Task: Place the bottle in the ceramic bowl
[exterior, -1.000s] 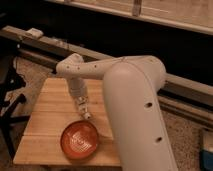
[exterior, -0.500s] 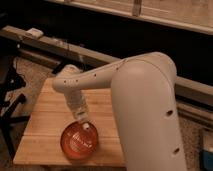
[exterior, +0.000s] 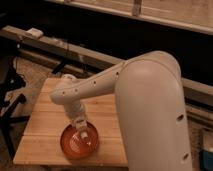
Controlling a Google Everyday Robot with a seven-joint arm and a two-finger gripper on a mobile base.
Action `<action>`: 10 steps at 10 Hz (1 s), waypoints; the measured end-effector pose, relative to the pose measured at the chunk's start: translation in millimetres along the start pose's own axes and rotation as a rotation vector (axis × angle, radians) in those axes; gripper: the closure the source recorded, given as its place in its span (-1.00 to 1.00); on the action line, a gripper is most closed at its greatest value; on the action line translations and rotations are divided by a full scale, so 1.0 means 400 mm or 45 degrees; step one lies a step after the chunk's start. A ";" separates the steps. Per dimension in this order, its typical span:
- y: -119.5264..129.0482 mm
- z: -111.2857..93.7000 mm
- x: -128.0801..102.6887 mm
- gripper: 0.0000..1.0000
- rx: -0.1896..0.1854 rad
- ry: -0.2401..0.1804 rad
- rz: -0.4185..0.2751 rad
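Robot arm point(exterior: 150, 100): large white shell fills the right half of the camera view; the forearm reaches leftward, bends at a rounded joint above the ceramic bowl's upper left, then drops into the bowl.

Worktop point(exterior: 42, 132): pale wooden slab with plank seams, square-edged. The ceramic bowl sits near its front edge, toward the arm side. Dark floor shows to the left of the slab, with a black stand or frame point(exterior: 10, 100) beside it, well left of the bowl.

Rail point(exterior: 75, 50): a long grey ledge runs diagonally behind the worktop, well beyond the bowl; a small pale box point(exterior: 34, 32) rests on its far-left stretch. Thin dark cables hang from it toward the worktop's back edge.

Ceramic bowl point(exterior: 67, 145): round, shallow, orange-red glaze, upright on the worktop. Pale ring pattern is faintly visible inside.

Gripper point(exterior: 82, 134): pointing down, tip inside the bowl's rim, over the bowl's centre-right.

Bottle point(exterior: 84, 136): only a small pale shape shows at the gripper tip, inside the bowl outline. Whether it rests on the bowl's floor or hangs just above it cannot be told.

Fingers: closed, but cannot tell whether they clasp the bottle; they merge with the pale shape.
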 end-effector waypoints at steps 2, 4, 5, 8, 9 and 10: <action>0.016 0.010 0.041 0.95 -0.001 -0.008 0.036; 0.029 0.014 0.086 0.58 -0.010 -0.006 0.068; 0.031 0.018 0.103 0.37 -0.013 -0.004 0.082; 0.023 0.024 0.149 -0.27 -0.019 0.007 0.118; 0.017 0.023 0.158 -0.43 -0.016 0.009 0.127; 0.013 0.022 0.167 -0.56 -0.018 0.007 0.133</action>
